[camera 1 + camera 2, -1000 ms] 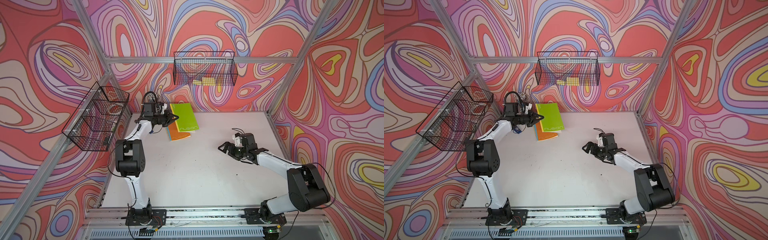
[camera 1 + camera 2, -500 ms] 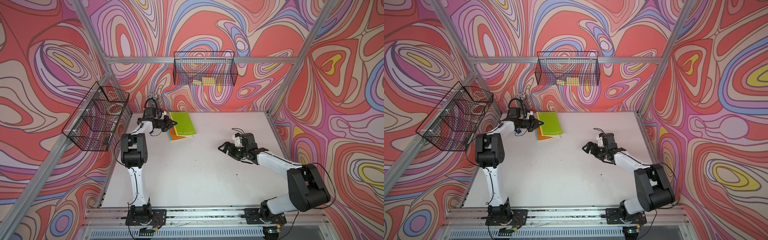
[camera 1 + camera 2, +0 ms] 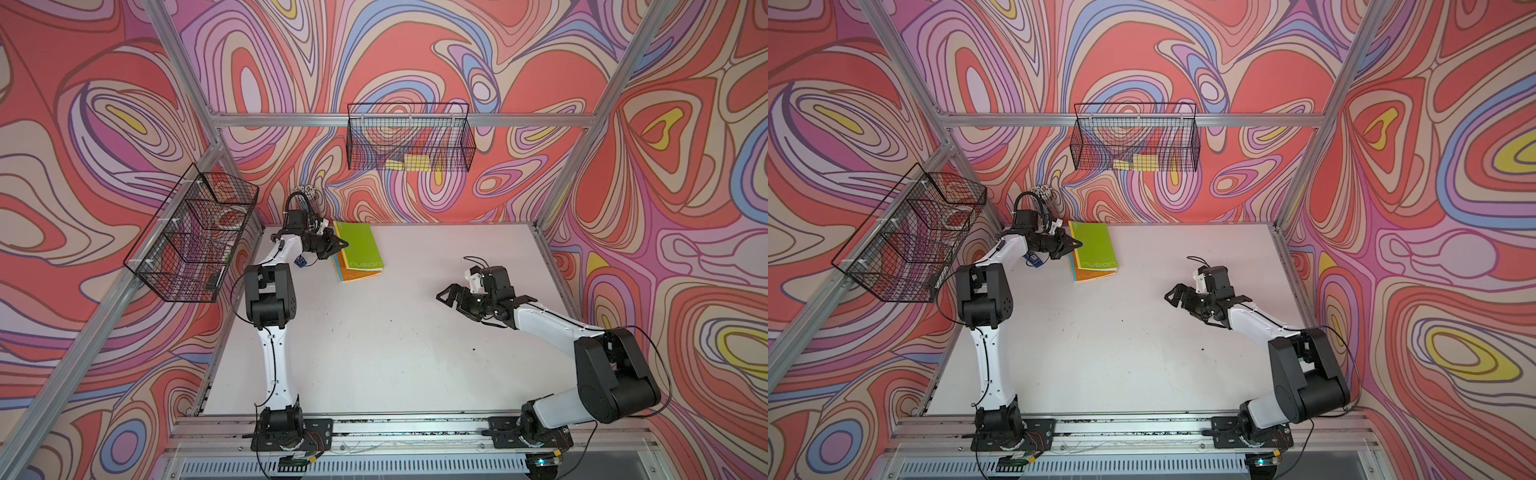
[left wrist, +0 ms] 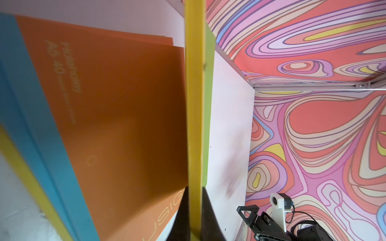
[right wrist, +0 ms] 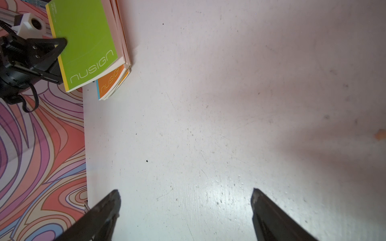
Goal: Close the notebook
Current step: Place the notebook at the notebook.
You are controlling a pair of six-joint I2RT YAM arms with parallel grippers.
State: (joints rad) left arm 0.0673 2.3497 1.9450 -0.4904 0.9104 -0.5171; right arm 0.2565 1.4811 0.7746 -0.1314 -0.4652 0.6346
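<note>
Wire basket on far wall [image 3: 409, 141]: flat yellow pads [image 3: 409, 162] inside, type unreadable through the mesh. Wire basket on left wall [image 3: 191, 241] has dividers. A reddish-white round item [image 3: 230, 216] sits in its far compartment, can't ID. The other compartments are hard to read against the wallpaper.

Green "nusign" notebook [image 3: 359, 245] sits far-left on the tabletop [image 3: 395, 332], close to the far wall. The left end effector [image 3: 343, 245] is clamped on its yellow left edge, and in the left wrist view both fingers [image 4: 181, 210] pinch that strip. The gripped edge is raised, leaving a wedge gap over an orange cover [image 4: 114, 114] with a blue strip. Can't tell if the orange part belongs to the same notebook or is a separate one. Most of it is hidden under the green in both top views.

Right end effector [image 5: 186, 193]: jaws wide apart, holding nothing, over bare tabletop right of centre and well apart from the notebook.

The left arm fills the space between the notebook and the left wall. Bare tabletop runs from the notebook to the right and near edges.
</note>
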